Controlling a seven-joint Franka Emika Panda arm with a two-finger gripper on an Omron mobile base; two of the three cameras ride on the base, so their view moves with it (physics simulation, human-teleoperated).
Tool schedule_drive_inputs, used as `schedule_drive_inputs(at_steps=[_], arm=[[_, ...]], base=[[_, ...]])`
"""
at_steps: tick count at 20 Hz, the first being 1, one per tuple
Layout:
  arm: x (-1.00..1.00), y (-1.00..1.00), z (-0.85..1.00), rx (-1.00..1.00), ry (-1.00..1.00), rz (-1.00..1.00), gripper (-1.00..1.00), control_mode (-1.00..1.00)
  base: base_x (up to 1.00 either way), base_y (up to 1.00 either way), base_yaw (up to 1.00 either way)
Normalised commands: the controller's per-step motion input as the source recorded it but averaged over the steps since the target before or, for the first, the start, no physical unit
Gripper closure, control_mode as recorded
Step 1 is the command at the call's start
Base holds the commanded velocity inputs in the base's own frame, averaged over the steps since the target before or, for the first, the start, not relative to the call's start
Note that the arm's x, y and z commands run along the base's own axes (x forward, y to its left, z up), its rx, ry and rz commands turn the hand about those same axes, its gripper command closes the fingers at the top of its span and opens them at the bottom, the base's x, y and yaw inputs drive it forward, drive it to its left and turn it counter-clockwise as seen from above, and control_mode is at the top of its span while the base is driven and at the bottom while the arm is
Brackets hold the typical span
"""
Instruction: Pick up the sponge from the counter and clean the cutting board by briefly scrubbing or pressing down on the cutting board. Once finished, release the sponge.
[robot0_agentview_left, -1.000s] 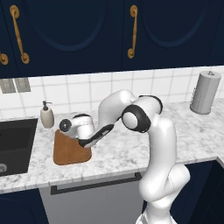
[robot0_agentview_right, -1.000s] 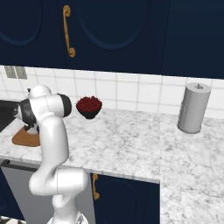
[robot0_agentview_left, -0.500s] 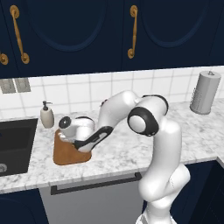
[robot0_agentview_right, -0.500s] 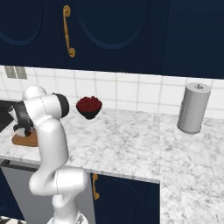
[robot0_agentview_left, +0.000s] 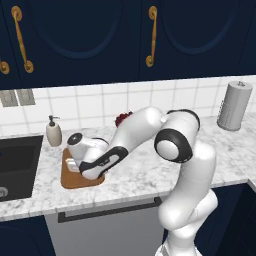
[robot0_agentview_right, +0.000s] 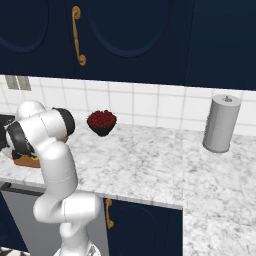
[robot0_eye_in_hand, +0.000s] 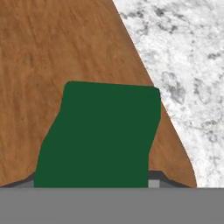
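In the hand view the green sponge (robot0_eye_in_hand: 103, 135) sits between the fingertips of my gripper (robot0_eye_in_hand: 92, 181), which is shut on it. It rests against the brown cutting board (robot0_eye_in_hand: 52, 52), close to the board's edge where the white marble counter (robot0_eye_in_hand: 183, 57) begins. From the left base view the gripper (robot0_agentview_left: 73, 164) is low over the left part of the cutting board (robot0_agentview_left: 75, 181), with the arm stretched out to the left. The sponge itself is hidden by the hand there. A corner of the cutting board (robot0_agentview_right: 25, 161) peeks out behind the arm in the right base view.
A soap dispenser (robot0_agentview_left: 53, 132) stands just behind the board, and a dark sink (robot0_agentview_left: 17, 165) lies to its left. A bowl of red fruit (robot0_agentview_right: 102, 121) sits near the wall. A grey paper towel roll (robot0_agentview_left: 234, 106) stands at the far right of the counter.
The hand has slid with the sponge along the cutting board toward the counter's front edge, staying low on it.
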Motion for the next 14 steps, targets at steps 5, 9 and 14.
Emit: schedule_drive_inputs(at_steps=[5,9,14], arm=[[-0.08,0.02,-0.03,0.00,0.00,0.00,1.00,-1.00],[0.46,-0.04,0.00,0.00,0.00,0.00,1.00,-1.00],[0.49,0.00,0.00,-0.02,-0.09,0.00,1.00,-1.00]], base=[[0.00,0.00,0.00],[0.00,0.00,0.00],[0.00,0.00,0.00]])
